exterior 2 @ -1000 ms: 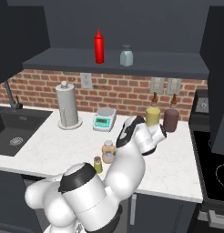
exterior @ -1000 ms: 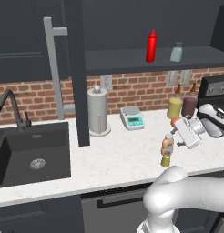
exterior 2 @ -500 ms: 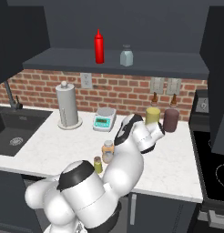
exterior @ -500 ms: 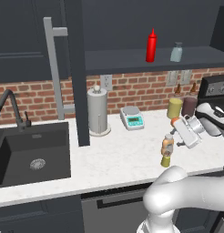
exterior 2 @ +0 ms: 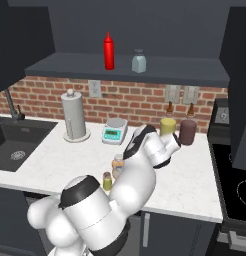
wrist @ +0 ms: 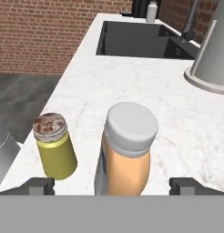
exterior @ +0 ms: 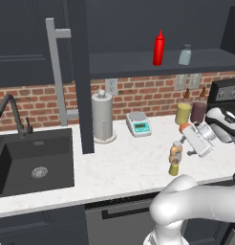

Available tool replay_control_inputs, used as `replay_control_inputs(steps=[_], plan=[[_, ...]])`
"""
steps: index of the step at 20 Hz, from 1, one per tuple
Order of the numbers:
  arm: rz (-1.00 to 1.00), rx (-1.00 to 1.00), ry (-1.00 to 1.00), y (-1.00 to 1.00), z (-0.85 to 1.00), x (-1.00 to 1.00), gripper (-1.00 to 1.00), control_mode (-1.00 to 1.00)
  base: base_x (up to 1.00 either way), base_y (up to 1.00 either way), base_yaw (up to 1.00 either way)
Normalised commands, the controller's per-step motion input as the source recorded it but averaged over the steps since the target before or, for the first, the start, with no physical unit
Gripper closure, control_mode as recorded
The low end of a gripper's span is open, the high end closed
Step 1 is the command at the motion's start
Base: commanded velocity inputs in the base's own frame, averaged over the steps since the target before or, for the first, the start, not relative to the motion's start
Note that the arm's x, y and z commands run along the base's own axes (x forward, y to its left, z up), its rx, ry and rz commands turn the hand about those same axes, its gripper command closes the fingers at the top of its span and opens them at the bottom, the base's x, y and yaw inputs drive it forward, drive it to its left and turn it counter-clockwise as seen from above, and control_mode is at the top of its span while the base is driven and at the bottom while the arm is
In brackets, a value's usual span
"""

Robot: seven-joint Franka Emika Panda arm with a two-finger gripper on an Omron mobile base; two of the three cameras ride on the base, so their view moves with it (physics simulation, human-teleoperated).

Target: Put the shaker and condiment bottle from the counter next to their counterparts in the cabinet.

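Observation:
The condiment bottle, orange-tan with a pale grey cap, stands upright on the white marble counter, near its front edge. The small yellow-green shaker with a brownish cap stands just beside it. My gripper is open, level with the bottle's upper half, with one fingertip on each side and well apart from it. In the left base view the gripper comes at the bottle from the right, and the shaker sits in front of it. On the cabinet shelf stand a red squeeze bottle and a pale blue-grey shaker.
A yellow canister and a brown one stand against the brick wall behind my hand. A kitchen scale and a paper towel roll sit further left. The black sink is at far left, and the open cabinet door's bar handle hangs above it.

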Motion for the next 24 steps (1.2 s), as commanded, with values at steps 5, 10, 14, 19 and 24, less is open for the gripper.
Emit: replay_control_inputs(steps=[5,10,14,19,24], plan=[[0.04,0.00,0.00,0.18,0.00,-0.14,-1.00,-1.00,0.00,0.00,0.00],[0.04,0.00,0.00,0.41,0.00,0.13,-1.00,-1.00,0.00,0.00,0.00],[0.01,0.00,0.00,0.48,0.00,0.43,-1.00,-1.00,0.00,0.00,0.00],[0.00,0.01,0.00,0.20,0.00,0.25,1.00,-1.00,0.00,0.00,0.00],[0.00,0.14,0.00,-0.41,0.81,0.04,1.00,-1.00,0.00,0.00,0.00]])
